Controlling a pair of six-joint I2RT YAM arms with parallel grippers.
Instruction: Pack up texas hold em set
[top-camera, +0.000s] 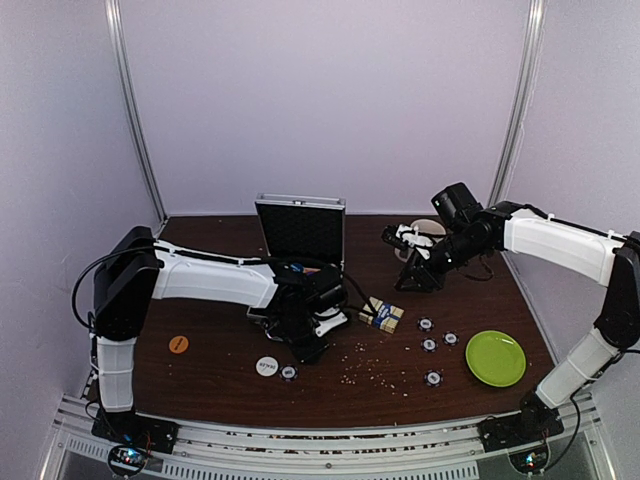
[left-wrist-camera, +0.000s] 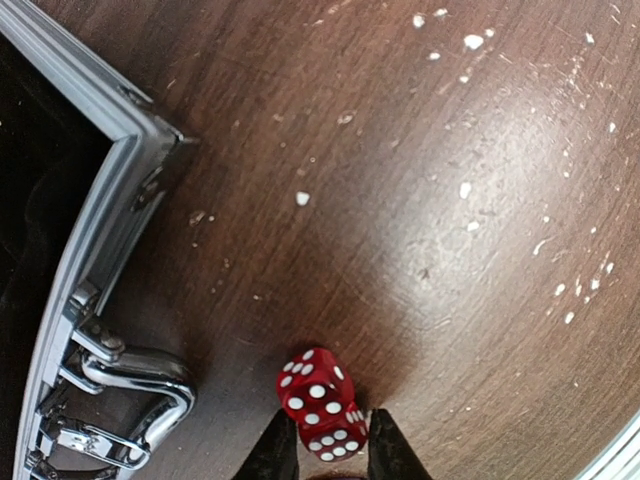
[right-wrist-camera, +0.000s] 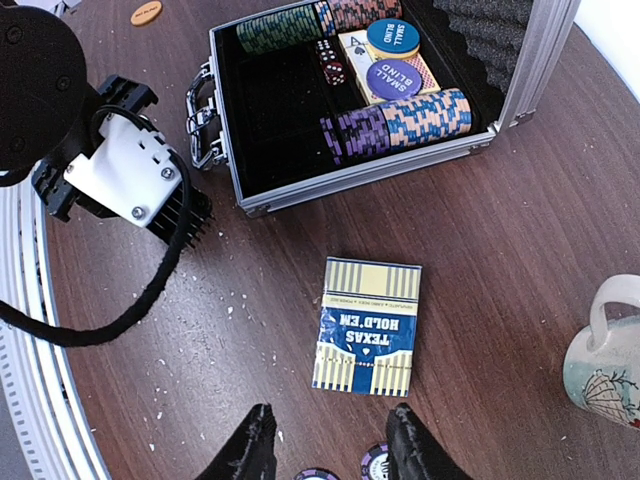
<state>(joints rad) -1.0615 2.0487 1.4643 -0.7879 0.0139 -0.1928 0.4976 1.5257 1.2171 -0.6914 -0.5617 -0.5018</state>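
Note:
The silver case (top-camera: 300, 228) stands open, its rim and handle at the left of the left wrist view (left-wrist-camera: 92, 250). In the right wrist view the case (right-wrist-camera: 350, 172) holds rows of chips, blue discs and a red die. My left gripper (left-wrist-camera: 323, 442) is shut on two red dice (left-wrist-camera: 318, 398) just right of the case handle; it also shows in the top view (top-camera: 315, 325). My right gripper (right-wrist-camera: 328, 445) is open and empty, just short of the blue-cream card deck (right-wrist-camera: 368, 326), which lies flat on the table (top-camera: 381, 314). Two chips (right-wrist-camera: 378, 462) lie under its fingertips.
Several loose chips (top-camera: 429, 345) lie left of the lime green plate (top-camera: 495, 357). A white disc (top-camera: 267, 366) with a chip beside it and an orange disc (top-camera: 178, 344) lie front left. The cream mug (right-wrist-camera: 605, 370) stands right of the deck. White crumbs dot the table.

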